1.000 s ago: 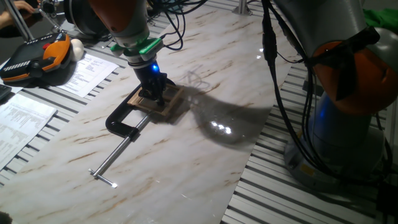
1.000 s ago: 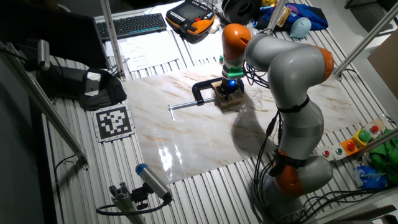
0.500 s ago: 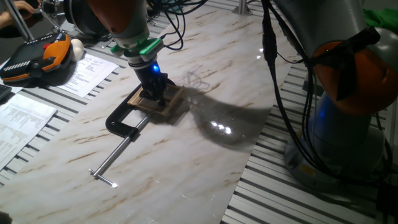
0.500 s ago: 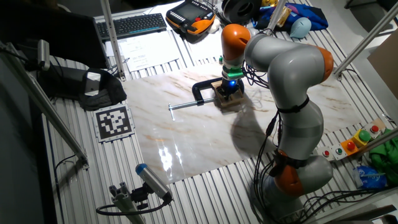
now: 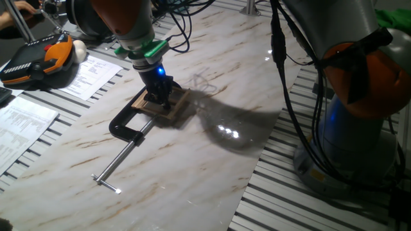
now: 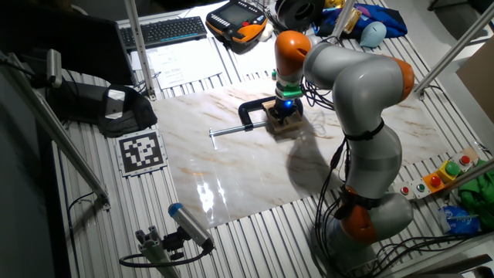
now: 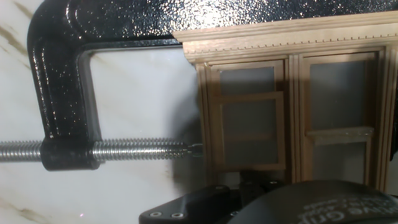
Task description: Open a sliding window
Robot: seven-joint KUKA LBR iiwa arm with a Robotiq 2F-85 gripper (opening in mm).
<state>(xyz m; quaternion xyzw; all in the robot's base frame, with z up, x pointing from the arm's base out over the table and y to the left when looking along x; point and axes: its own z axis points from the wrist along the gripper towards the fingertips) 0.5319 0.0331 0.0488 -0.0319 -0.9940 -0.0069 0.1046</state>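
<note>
the black c-clamp [image 7: 62, 93] grips the sliding window [image 7: 292, 99] flat on the marble table [image 5: 192, 167], probably so only its sash slides under the gripper [image 5: 160, 97], whose finger state i cannot tell.

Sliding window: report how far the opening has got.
Done: the clamp grips the window on the table, and the gripper is down on the frame. In hand: contact with the window; whether the fingers are open or shut i cannot tell. Left: the two sashes sit at different heights, so how far it is open is unclear.
</note>
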